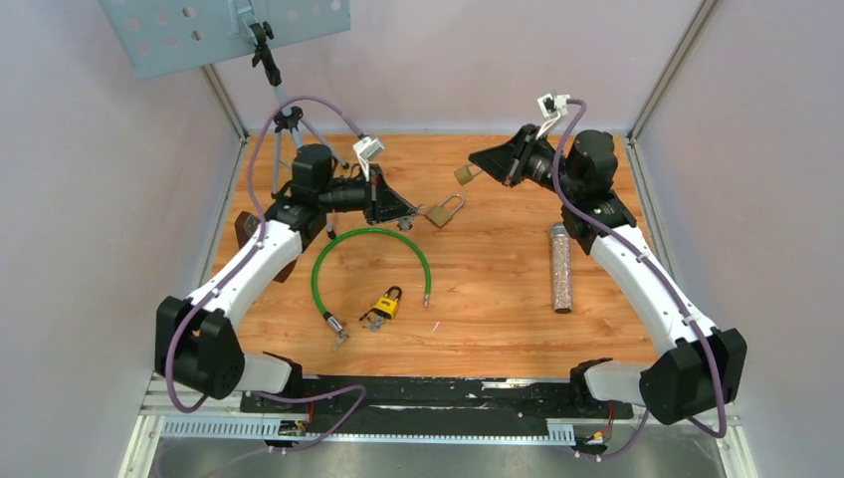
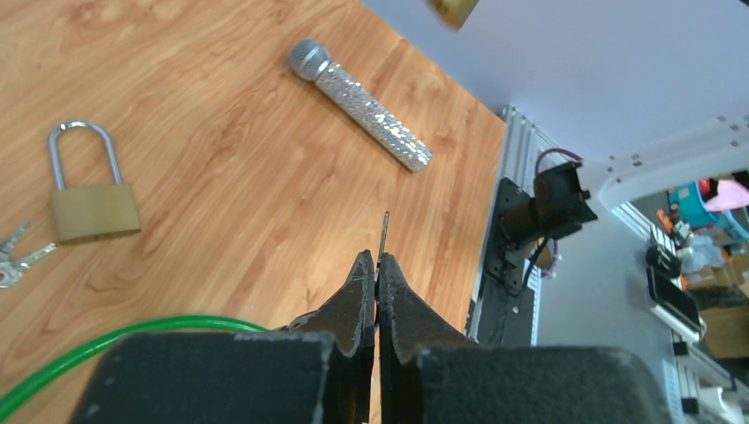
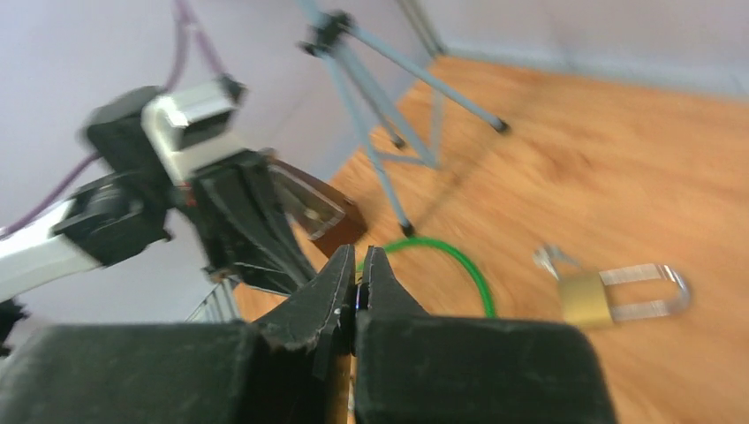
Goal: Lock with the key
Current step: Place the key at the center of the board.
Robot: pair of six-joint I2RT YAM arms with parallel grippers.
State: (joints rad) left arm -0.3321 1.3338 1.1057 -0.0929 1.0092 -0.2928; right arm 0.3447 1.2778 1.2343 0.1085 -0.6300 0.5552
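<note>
One wooden table (image 1: 498, 249), biggest of all. Two white and black arms, the left arm (image 1: 244, 274) and the right arm (image 1: 637, 264), both reaching to the far middle of the table. One grey tripod (image 1: 289, 124) at the far left corner. One green cable (image 1: 370, 233) bent in an arch near the middle. One sparkly microphone (image 1: 562, 267) lying on the right side. Two padlocks flat on the wood: one brass padlock (image 1: 445, 211) just beside the left arm's tip, and one yellow padlock (image 1: 388, 302) under the arch with a bunch of keys (image 1: 372, 320) touching it. Seen from both wrists and the top: more keys (image 2: 18, 254) next to the brass padlock. Seen only from the top: the yellow padlock. Left fingers (image 2: 369, 274) pinched tight on one thin key (image 2: 386, 231) sticking out past the tips, up above the wood. Right fingers (image 3: 349, 278) squeezed together too, gripping a small brass padlock (image 1: 464, 174) in the air.
</note>
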